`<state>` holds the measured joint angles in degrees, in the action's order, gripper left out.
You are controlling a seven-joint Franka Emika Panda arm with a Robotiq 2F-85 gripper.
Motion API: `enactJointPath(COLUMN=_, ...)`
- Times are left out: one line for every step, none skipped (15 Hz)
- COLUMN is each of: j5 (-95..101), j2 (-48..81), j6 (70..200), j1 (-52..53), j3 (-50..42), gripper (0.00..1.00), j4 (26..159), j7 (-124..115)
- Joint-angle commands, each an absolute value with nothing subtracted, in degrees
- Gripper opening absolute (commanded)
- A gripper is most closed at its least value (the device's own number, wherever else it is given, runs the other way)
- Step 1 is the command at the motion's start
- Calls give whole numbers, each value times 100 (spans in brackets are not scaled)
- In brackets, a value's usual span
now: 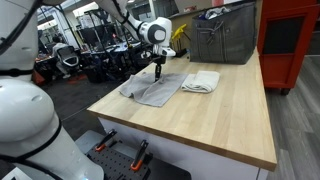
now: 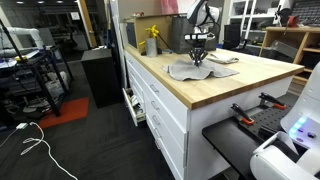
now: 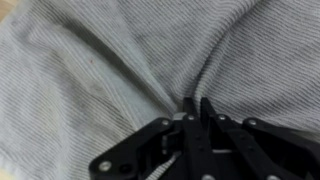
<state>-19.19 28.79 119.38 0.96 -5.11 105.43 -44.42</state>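
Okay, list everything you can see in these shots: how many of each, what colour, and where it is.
grey cloth: one, grey, rumpled on the tabletop, a fold pinched up
folded towel: one, off-white, beside the grey cloth
yellow object: one, yellow, at the tabletop's far end
grey bin: one, grey, at the far end
tabletop: one, light wood, over white drawers
red cabinet: one, red, beside the table
clamps: two, black with orange handles, below the table edge
gripper: one, black, shut on the cloth's fold

We note even overhead light in both exterior views, faint shadows on the table (image 1: 235,115), and a blurred wrist view, gripper (image 3: 197,103) dark against cloth (image 3: 90,70).
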Motion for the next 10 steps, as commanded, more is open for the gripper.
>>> enactJointPath(j5=-1882, j2=2813, j6=12000, j1=110, j3=-482, gripper=44, j4=10486, j7=-4553)
enactJointPath(j5=-1917, j2=2768, j6=11995, j1=104, j3=-457, gripper=51, j4=10502, j7=-4514)
enactJointPath(j5=-2002, j2=2683, j6=11995, j1=85, j3=-406, gripper=58, j4=10543, j7=-4433)
enactJointPath(j5=-2086, j2=2630, j6=11968, j1=70, j3=-355, gripper=66, j4=10560, j7=-4375)
enactJointPath(j5=-2232, j2=2545, j6=11905, j1=43, j3=-266, gripper=73, j4=10600, j7=-4295)
enactJointPath(j5=-2388, j2=2483, j6=11866, j1=22, j3=-183, gripper=81, j4=10627, j7=-4225)
enactJointPath(j5=-2588, j2=2413, j6=11777, j1=4, j3=-81, gripper=88, j4=10646, j7=-4168)
enactJointPath(j5=-2804, j2=2361, j6=11727, j1=-17, j3=20, gripper=94, j4=10659, j7=-4072)
enactJointPath(j5=-2986, j2=2311, j6=11689, j1=-9, j3=103, gripper=53, j4=10670, j7=-3966)
enactJointPath(j5=-3114, j2=2278, j6=11643, j1=13, j3=158, gripper=57, j4=10662, j7=-3921)
